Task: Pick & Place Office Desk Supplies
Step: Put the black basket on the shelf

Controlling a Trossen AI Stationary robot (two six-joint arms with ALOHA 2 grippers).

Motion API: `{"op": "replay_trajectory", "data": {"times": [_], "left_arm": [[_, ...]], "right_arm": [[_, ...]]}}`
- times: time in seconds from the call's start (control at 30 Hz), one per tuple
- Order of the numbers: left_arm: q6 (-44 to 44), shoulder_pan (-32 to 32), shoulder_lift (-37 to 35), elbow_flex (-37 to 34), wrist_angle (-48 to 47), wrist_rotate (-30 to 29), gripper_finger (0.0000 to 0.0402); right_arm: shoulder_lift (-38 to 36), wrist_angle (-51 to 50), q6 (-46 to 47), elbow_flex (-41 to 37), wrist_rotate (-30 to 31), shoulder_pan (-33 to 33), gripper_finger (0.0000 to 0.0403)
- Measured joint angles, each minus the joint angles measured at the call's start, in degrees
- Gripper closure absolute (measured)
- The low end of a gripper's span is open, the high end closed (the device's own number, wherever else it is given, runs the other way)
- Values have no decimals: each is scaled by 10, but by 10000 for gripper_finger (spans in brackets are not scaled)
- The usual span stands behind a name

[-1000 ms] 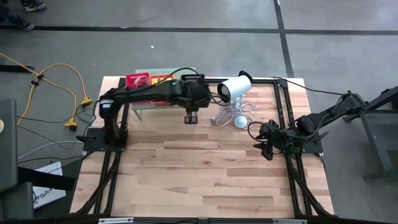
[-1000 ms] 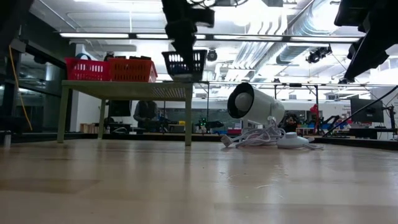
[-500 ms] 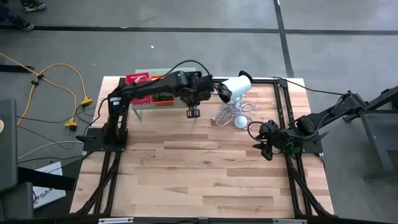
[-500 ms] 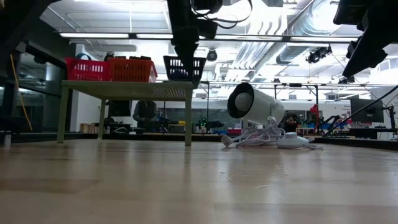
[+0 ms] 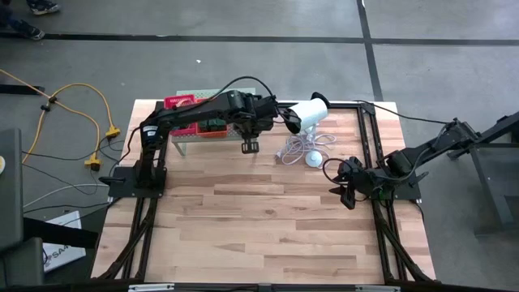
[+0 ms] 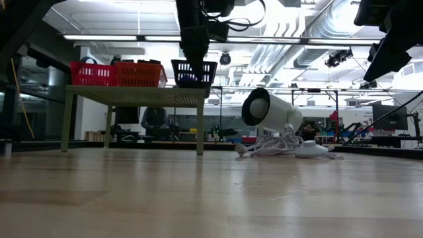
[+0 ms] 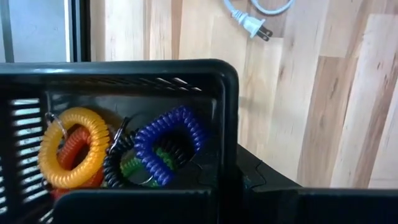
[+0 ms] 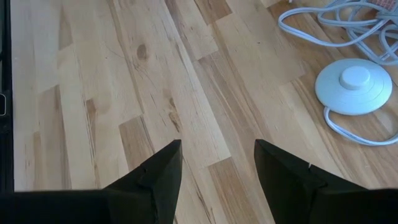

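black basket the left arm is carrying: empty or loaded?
Loaded. The left wrist view looks into the black basket and shows coiled loops inside: yellow, blue, plus orange, green and black ones beneath.

White cylinder device (image 5: 306, 114) lying on wooden table (image 5: 268, 227), coiled cable (image 8: 323, 25) (round base attached), pale-green stand (image 6: 132, 96)

The left gripper's fingers show in the left wrist view, closed on the black basket's wall. That basket runs off the left wrist frame, and a red coil (image 7: 74, 149) sits half buried under the yellow one (image 7: 68, 146).
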Motion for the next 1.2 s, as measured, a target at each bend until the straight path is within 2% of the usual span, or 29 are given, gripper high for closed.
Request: {"op": "replay_trajectory", "data": {"times": [0.33,0.7,1.2], "left_arm": [[3,-7,-15,-19,-6,-19,401],[17,-9,-84,-138,91,-23,401],[17,15,-85,-140,83,-4,401]], "right_arm": [[0,0,0,0,0,0,215],[0,0,0,0,0,0,215],[0,1,0,0,0,0,215]]}}
